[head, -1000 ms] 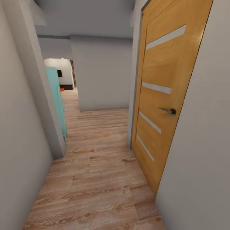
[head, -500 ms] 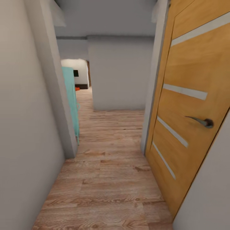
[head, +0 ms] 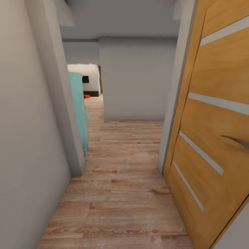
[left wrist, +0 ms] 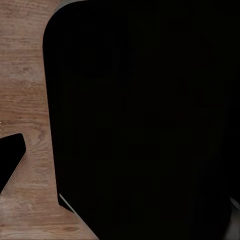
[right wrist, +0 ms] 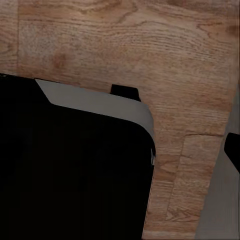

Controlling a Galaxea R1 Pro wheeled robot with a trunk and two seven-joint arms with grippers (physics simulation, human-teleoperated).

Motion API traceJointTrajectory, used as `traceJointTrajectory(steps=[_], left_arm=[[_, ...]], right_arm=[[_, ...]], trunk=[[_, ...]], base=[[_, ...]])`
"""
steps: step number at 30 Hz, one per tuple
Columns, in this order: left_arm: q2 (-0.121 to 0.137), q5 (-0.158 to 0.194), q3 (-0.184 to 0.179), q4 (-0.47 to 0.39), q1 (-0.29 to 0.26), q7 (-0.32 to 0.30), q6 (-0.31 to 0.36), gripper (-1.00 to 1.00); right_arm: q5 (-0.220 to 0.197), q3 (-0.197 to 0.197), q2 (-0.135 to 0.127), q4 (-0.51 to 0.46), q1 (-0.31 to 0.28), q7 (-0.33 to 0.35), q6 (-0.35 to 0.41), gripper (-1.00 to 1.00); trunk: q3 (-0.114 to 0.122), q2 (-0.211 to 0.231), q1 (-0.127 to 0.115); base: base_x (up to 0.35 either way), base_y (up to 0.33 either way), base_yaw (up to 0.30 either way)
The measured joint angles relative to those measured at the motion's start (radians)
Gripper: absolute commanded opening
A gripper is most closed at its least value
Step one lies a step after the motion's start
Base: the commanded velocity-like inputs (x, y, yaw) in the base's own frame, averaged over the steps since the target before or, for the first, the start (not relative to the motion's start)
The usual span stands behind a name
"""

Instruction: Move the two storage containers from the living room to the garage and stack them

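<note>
I am rolling down a narrow hallway on a light wood plank floor (head: pixel 121 193). Against the picture from a second ago, the whole head view has slid: the orange-wood door (head: pixel 214 138) with its frosted strips now fills much more of the right side, and its handle (head: pixel 237 141) has gone from fully visible to cut off at the frame edge. That is my camera moving forward, not the door. The white wall (head: pixel 31 138) on my left also looms larger, and the teal cabinet (head: pixel 79 107) behind its corner sits closer. Far down the passage, in the bright room, a small orange-red spot (head: pixel 86 96) lies on the floor beside a dark low shape; it may be one of the storage containers, but it is too tiny for me to be sure. Both wrist views look down on planks past a black, rounded body (left wrist: pixel 145 120). I cannot tell whether either claw is spread or pressed together.
</note>
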Motion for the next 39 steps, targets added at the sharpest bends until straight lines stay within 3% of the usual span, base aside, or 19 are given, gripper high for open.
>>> traceJointTrajectory(steps=[6, 39], left_arm=[[0.0, 0.0, 0.0, 0.0, 0.0, 0.0, 0.0, 1.0], [0.0, 0.0, 0.0, 0.0, 0.0, 0.006, 0.0, 1.0]], right_arm=[[-0.002, 0.0, -0.01, 0.0, 0.01, 0.009, -0.034, 1.0], [-0.001, 0.0, -0.011, 0.0, 0.011, 0.009, -0.032, 1.0]], trunk=[[0.0, 0.0, 0.0], [0.0, 0.0, 0.0]], base=[[0.323, 0.0, 0.0], [0.323, 0.0, 0.0]])
